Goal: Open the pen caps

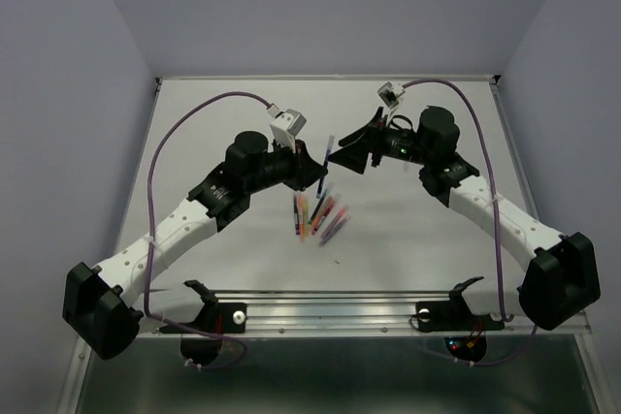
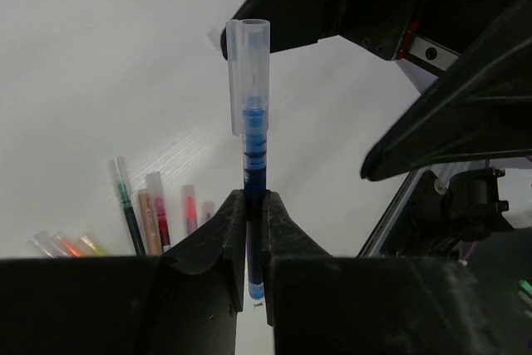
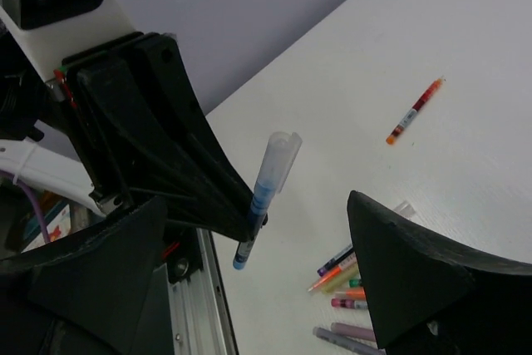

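Pale lavender walls [image 1: 330, 7] close in a white table [image 1: 233, 113], the one surface both arms share. You have one blue pen [image 2: 254, 155] standing upright, pinched low on its barrel by the left gripper [image 2: 253, 201], whose jaws are nearly together on it. Its single clear pen cap [image 2: 249, 64] sits on the top end, just in front of the right gripper [image 1: 342, 152], which gapes wide and holds nothing. Nearer the arm bases, a loose pile of pens [image 1: 318, 215] lies mid-table. You can see roughly eight there, but they overlap too much for a firm count. One orange-red pen [image 3: 414, 111] lies apart.
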You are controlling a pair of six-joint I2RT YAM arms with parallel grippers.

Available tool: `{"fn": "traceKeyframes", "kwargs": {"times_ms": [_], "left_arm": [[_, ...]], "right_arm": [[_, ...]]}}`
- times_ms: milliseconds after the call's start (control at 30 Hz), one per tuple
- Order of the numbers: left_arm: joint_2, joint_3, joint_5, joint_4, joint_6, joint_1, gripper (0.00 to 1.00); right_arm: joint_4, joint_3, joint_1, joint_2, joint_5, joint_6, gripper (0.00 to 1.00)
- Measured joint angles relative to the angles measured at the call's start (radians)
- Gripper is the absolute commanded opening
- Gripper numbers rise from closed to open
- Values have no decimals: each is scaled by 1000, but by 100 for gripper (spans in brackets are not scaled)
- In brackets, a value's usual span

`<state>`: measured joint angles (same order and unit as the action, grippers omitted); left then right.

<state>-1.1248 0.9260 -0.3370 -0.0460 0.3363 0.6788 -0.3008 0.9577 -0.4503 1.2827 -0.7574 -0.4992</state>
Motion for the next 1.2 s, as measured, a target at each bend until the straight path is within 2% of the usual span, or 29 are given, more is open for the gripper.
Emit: {"fn": "traceKeyframes", "kwargs": {"times_ms": [67,133,267,433,533,633,667,733,833,867,933,967,1000,1033,1100,1200], "left_arm": [[-8,0,-10,-14,0,3,0],[-17,0,-14,-21,0,6,0],[-35,0,-22,-25,0,12,0],[-41,0,-26,-29,2,18,0],[-41,0,-26,-38,3,21,0],[-42,0,-26,-44,6,22,0],[-42,0,-25,-47,8,22,0],[-45,0,-25,-52,12,22,0],[-46,0,-22,-55,16,23,0],[-46,0,-18,-56,17,23,0],[-47,0,-14,-62,19,22,0],[-47,0,-11,-66,21,23,19],[-47,0,-10,-68,21,22,19],[-48,0,-10,-71,23,23,43],[-53,0,-7,-76,22,22,58],[-61,0,-6,-77,37,23,59]], "right_arm": [[-20,20,-10,22,14,-13,78],[-26,29,-21,37,39,-23,73],[-30,29,-37,51,74,-33,67],[-30,31,-55,53,103,-48,52],[-30,37,-56,58,109,-58,49],[-29,46,-56,68,116,-62,40],[-28,48,-57,71,120,-64,34],[-25,50,-61,74,126,-65,32],[-16,52,-64,75,135,-68,17],[-12,58,-64,77,137,-74,1],[-7,69,-68,80,141,-84,1],[-1,72,-68,80,147,-82,1],[0,74,-68,80,148,-84,1],[2,76,-68,80,156,-87,1],[6,76,-68,80,173,-94,1],[16,76,-68,80,201,-105,1]]}}
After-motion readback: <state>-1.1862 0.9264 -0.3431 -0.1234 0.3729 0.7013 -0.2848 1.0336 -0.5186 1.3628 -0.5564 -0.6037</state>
